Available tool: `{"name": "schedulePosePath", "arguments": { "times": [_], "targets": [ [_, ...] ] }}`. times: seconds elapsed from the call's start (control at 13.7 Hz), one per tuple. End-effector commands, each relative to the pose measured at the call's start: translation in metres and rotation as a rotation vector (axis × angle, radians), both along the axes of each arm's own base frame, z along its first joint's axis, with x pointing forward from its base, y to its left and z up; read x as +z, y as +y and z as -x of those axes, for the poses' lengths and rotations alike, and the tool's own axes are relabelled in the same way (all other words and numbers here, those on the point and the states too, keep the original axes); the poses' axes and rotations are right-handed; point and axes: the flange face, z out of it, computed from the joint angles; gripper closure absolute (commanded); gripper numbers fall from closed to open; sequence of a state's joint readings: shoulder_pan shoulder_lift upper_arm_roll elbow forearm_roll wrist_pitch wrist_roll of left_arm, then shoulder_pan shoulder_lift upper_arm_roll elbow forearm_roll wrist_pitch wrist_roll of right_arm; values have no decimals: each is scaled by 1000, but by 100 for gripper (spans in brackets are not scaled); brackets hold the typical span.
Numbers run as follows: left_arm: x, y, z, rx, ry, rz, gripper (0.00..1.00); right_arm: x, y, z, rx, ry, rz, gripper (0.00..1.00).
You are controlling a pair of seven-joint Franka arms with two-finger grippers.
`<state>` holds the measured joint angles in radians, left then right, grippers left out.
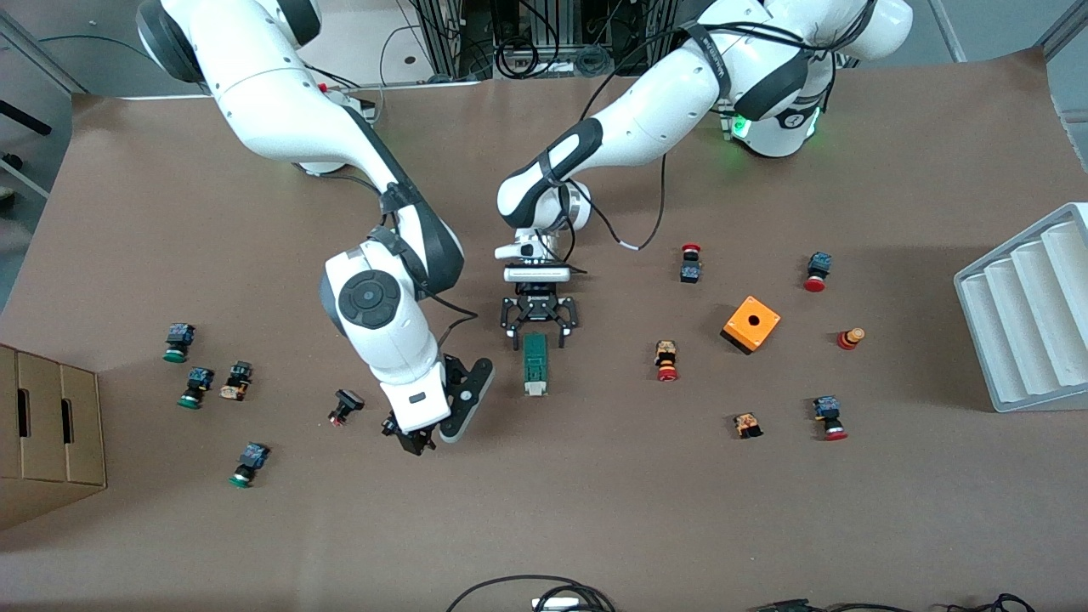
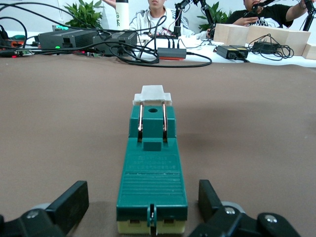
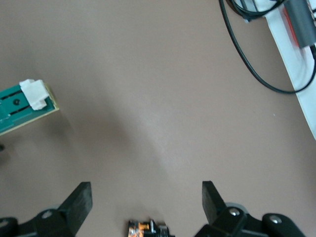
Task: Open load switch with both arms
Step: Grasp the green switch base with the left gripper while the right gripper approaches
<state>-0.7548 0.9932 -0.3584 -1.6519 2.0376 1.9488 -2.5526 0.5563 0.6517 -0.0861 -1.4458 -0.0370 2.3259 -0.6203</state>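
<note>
The load switch is a narrow green block lying on the brown table, its white piece at the end nearer the front camera. My left gripper is low at the switch's other end and stands open. In the left wrist view the switch lies between the black fingers, with a gap on each side. My right gripper hangs open over bare table beside the switch, toward the right arm's end. The right wrist view shows the right gripper holding nothing, with the switch's white end off to one side.
A black push-button lies close by the right gripper. Several more buttons are scattered toward both ends of the table. An orange box with a hole and a grey ribbed rack stand toward the left arm's end, a cardboard box toward the right arm's.
</note>
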Motion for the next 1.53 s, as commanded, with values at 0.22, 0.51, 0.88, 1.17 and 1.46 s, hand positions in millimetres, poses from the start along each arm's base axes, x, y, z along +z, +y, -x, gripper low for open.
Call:
{"name": "schedulePosePath", "arguments": {
  "times": [0.22,0.51,0.88,1.17,1.46],
  "targets": [
    [-5,-13,-3,-13,-38,-21,13,-18,22,-1,121,-34,13,1],
    [-5,-12,-4,-3,-46,-16,41,-23,39,9,148,-27,12,1],
    [-4,-12,-4,-3,-47,-14,47,-39,52,18,164,-8,20,1],
    [-4,-13,-4,-2,-45,-11,45,-57,71,25,191,-6,25,1],
    [-5,-12,-3,-4,-46,-18,45,-63,93,37,154,-28,48,1]
  ]
}}
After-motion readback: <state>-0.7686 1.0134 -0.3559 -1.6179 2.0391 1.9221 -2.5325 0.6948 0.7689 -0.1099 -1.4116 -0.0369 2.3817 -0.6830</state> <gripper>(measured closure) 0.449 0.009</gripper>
